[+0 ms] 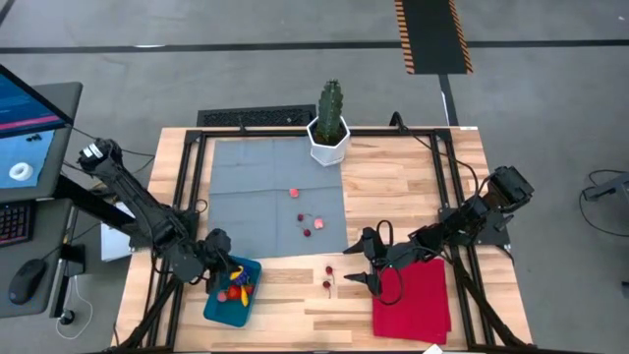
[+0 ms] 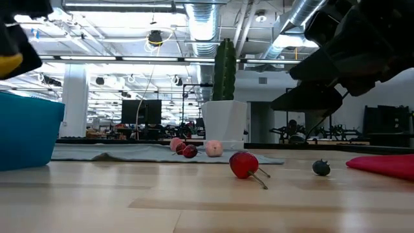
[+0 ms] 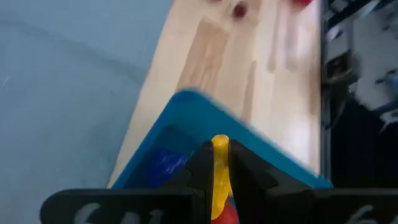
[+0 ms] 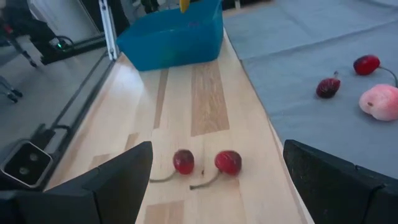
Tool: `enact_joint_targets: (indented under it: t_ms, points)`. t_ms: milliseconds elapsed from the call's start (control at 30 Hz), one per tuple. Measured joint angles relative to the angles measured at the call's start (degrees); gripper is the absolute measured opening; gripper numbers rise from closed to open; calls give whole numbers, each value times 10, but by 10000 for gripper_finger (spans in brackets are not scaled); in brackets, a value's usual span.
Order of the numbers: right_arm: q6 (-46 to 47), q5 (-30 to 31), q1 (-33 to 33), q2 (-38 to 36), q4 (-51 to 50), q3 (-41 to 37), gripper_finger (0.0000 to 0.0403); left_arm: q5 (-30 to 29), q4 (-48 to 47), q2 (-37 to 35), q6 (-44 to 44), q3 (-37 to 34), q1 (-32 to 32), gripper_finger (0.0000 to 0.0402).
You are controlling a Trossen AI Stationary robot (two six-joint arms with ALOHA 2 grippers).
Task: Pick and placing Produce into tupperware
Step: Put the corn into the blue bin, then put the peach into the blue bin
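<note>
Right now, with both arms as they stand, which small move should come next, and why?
Probably the left claw should open. It is shut on a yellow piece and hangs over the teal tupperware, so the piece would likely drop inside. The right claw waits open near two cherries on the wood.

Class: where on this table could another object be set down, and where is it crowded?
Free: bare wood right of the cactus pot, above the right end effector; grey mat left half. Crowded: cherries by the right end effector; tupperware under the left end effector.
</note>
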Motion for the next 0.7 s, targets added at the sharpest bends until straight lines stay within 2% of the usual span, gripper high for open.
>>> enact_joint_targets:
  t_ms: [133,333,700]
  points:
    - [0,0,0,0,15,0,385,-22,47,0,37,-9,0,29]
    - [0,-2,1,0,19,0,385,-47,15,0,19,-9,0,43]
    - [33,4,-6,0,19,0,386,-69,26,0,24,-9,0,152]
